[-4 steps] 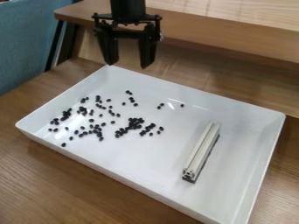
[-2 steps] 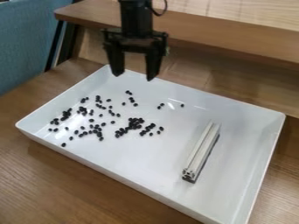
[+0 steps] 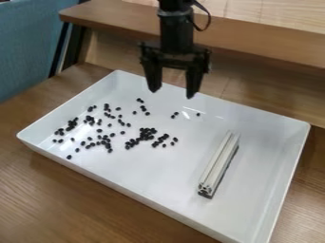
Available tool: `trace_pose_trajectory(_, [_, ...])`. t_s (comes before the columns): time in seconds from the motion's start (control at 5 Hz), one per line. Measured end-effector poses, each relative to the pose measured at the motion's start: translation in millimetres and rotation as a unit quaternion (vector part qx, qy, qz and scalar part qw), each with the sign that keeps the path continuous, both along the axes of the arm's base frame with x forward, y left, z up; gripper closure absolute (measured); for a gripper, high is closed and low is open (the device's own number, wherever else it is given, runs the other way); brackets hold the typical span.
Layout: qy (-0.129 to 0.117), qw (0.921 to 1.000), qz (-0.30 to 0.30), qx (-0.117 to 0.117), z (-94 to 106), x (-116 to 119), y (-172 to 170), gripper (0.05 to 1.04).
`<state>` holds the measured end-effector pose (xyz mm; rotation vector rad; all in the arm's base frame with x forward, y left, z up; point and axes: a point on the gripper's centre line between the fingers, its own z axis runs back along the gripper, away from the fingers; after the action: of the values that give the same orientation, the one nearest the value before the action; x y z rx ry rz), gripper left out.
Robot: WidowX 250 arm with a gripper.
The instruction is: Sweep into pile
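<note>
Beneath everything spreads the wood-grained table (image 3: 44, 204), with a raised wooden ledge (image 3: 254, 39) along its far side. On the table sits the broad white tray (image 3: 133, 193), one long side facing the ledge. Blue fabric (image 3: 32, 52) stands at the upper left. My arm (image 3: 176, 35) comes in from the top edge, a dark cable (image 3: 209, 20) looping beside it. My gripper (image 3: 173, 91) hangs over the tray's far side, its two fingers pointing down and spread well apart with nothing between them. The pale grooved bar (image 3: 219, 163) lies on the tray's floor in the right half, slanting, apart from the beans. Smallest are the black beans (image 3: 145, 133), scattered mostly over the tray's left half and middle, some clumped together, with a few loose ones toward the far wall.
</note>
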<state>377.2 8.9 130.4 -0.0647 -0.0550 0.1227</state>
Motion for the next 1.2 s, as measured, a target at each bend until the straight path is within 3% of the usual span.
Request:
trace_pose_trajectory(0.4, [-0.009, 0.9998, 0.003, -0.017, -17.6, 3, -29, 0.082])
trace_pose_trajectory(1.2, [0.0, 0.9999, -0.011, -0.01, -51.5, 5, -68, 0.082])
